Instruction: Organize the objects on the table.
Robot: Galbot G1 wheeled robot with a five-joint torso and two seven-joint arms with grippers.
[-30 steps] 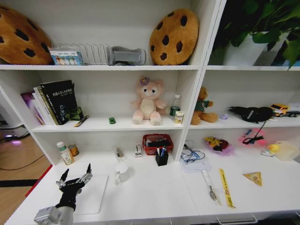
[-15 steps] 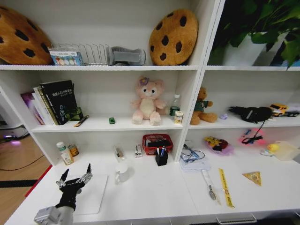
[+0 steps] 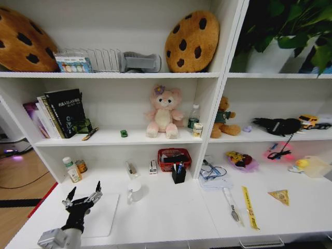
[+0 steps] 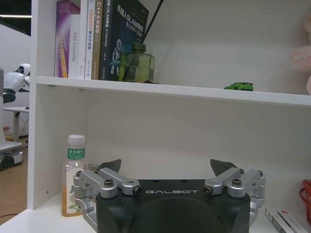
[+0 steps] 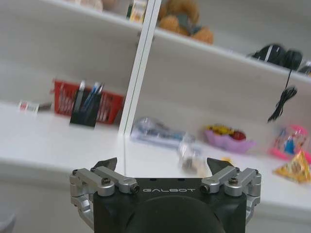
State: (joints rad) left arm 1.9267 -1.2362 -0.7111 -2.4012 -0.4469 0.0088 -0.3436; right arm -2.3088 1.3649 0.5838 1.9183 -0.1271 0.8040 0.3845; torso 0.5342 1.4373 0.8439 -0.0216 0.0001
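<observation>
Raised at the left end of the white table (image 3: 171,212), my left gripper (image 3: 83,197) stands open and empty over a thin silver laptop (image 3: 106,218). The left wrist view shows that left gripper (image 4: 166,167) facing the shelf unit, where a tiny green toy car (image 4: 239,86) sits; the toy car (image 3: 124,133) rests on the middle shelf. Blue and black pens (image 3: 179,167) stand in a black holder beside the shelf's centre post. My right gripper (image 5: 161,165) is open with nothing in it, raised before the table, pens (image 5: 86,97) farther off.
A white mug (image 3: 135,191) stands just right of the laptop. A bottle and a small container (image 3: 70,168) sit at the back left and a red mesh basket (image 3: 174,158) behind the pen holder. A yellow ruler (image 3: 250,207), a spoon-like tool (image 3: 232,205) and papers (image 3: 215,179) lie to the right.
</observation>
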